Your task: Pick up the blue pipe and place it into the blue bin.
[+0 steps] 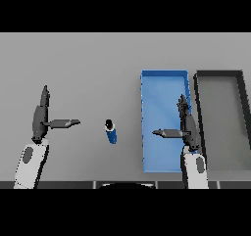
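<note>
Blue pipe [111, 131] lies on the grey table [88, 63], roughly mid-table, dark cap end pointing to 12 o'clock, nothing touching it. Blue bin [164, 78] sits at its 3 o'clock, apart from it; dark bin [219, 74] just beside that, further right. Right hand [186, 127] hangs over the blue bin, fingers straight, thumb out toward 9, holding nothing. Left hand [40, 117] at the pipe's 9 o'clock, well apart, fingers straight, thumb toward 3, empty.
</note>
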